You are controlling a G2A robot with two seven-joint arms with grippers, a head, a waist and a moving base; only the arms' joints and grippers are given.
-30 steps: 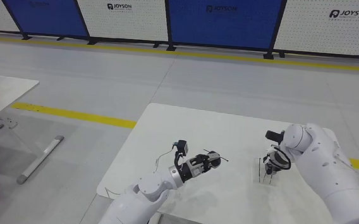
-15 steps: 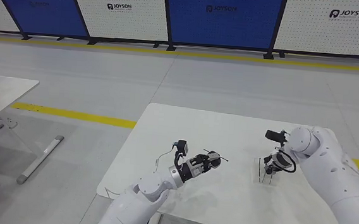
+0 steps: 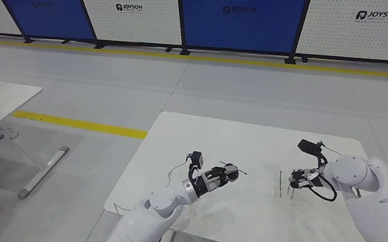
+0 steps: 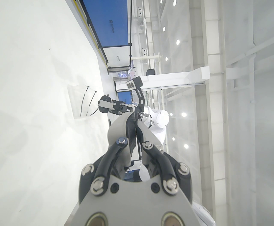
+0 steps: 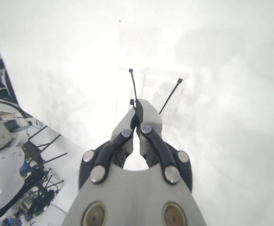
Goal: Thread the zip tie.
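Right gripper (image 5: 137,102): you have it clamped tight on a thin black plastic zip tie (image 5: 131,101), just over the clear plastic tray (image 5: 167,71).
Tray: two more slim black ties (image 5: 171,94) lie inside, on the smooth white surface (image 3: 199,142).
Left gripper (image 3: 231,170): pressed closed, well apart from the tray.

Overhead camera looks down on the table (image 3: 247,142); both wrist cameras share the clear tray (image 5: 154,81).

Smooth table (image 3: 199,138), slim plastic zip tie (image 5: 133,84)
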